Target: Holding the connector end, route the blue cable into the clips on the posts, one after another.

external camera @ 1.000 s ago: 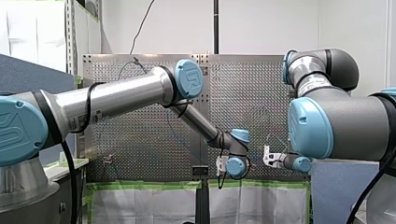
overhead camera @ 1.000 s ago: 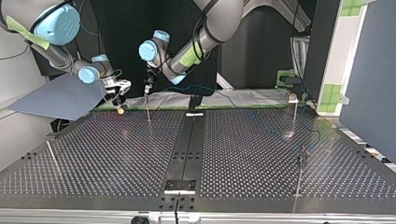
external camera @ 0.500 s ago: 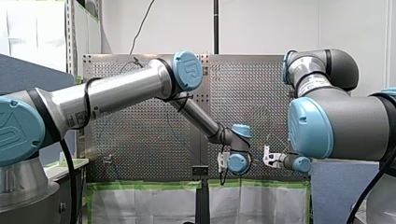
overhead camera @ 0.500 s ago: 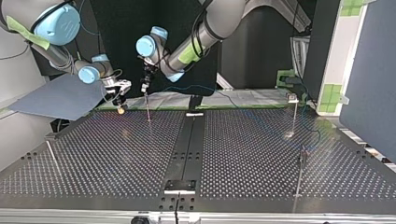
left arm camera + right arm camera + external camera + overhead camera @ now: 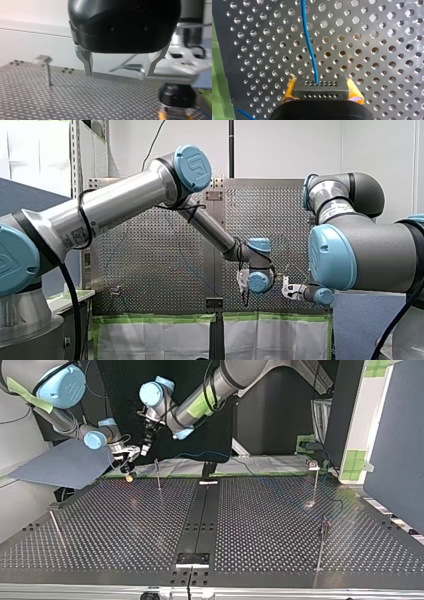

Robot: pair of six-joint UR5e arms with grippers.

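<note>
In the right wrist view my right gripper (image 5: 322,94) is shut on a black connector (image 5: 321,86), yellow pads on both its sides. The blue cable (image 5: 308,37) runs from the connector away over the perforated table. In the top view my right gripper (image 5: 128,465) hangs low over the table's far edge, at the left. My left gripper (image 5: 146,448) hovers just beside and above it; its metal fingers (image 5: 87,62) stand open with nothing between them. A thin post (image 5: 158,472) stands right of both grippers. The cable (image 5: 200,453) trails toward the far-right post (image 5: 315,480).
Two more posts stand on the table (image 5: 250,525), one near the right edge (image 5: 322,545) and one low at the left edge (image 5: 54,520). A blue-grey sheet (image 5: 65,465) lies behind my right arm. A black rail (image 5: 200,515) runs down the table's middle.
My left arm has lifted off the post and swung toward the top view's left, closer to my right gripper. My right arm has held still with the connector.
</note>
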